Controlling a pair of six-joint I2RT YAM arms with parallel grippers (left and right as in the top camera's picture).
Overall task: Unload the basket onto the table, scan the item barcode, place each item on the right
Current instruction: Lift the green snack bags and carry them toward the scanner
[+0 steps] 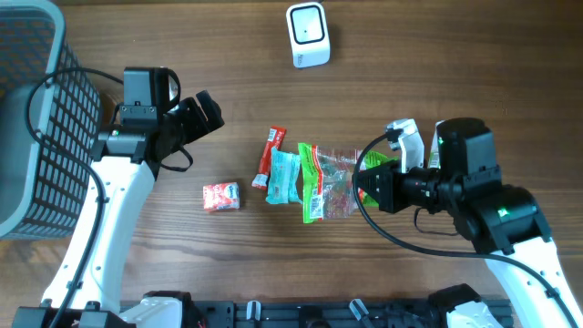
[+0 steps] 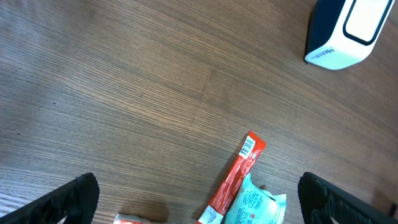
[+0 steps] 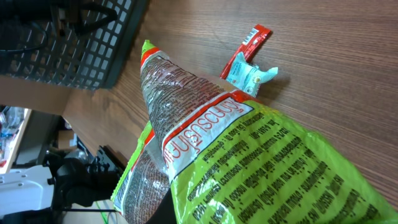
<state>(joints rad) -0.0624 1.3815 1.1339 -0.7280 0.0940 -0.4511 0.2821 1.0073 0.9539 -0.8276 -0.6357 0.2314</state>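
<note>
While the right fingers [image 1: 372,189] were nearly closed on the right-hand edge of the green snack bag [image 1: 321,182], the bag was held up above the middle of the wooden surface [image 1: 437,73]. It was lifted clear of the wood. From the right wrist camera the bag [image 3: 249,155] filled most of the picture. A white band edged in red ran along it with large red characters in a non-Latin script, and the lime-green panel below carried dense lines of small dark print, too fine to read. A barcode showed on the bag's left end in the overhead view.

Just left of the bag lay a teal packet [image 1: 284,176], and touching that a red stick pack [image 1: 271,153]. In the left wrist view the stick pack [image 2: 233,180] showed a small white barcode patch at its upper end, and the teal packet [image 2: 252,204] bore fine print that was not legible. A small red packet [image 1: 220,196] sat apart, further left.

The white barcode scanner [image 1: 308,35] stood at the far edge of the surface, well apart from the bag, its dark window facing up toward the overhead camera. No lettering on it could be read.

The left fingers [image 2: 68,199] were spread wide, one tip at each lower corner of the wrist view, with bare wood and packets showing between them and nothing touched. A dark mesh basket [image 1: 36,109] stood at the far left.
</note>
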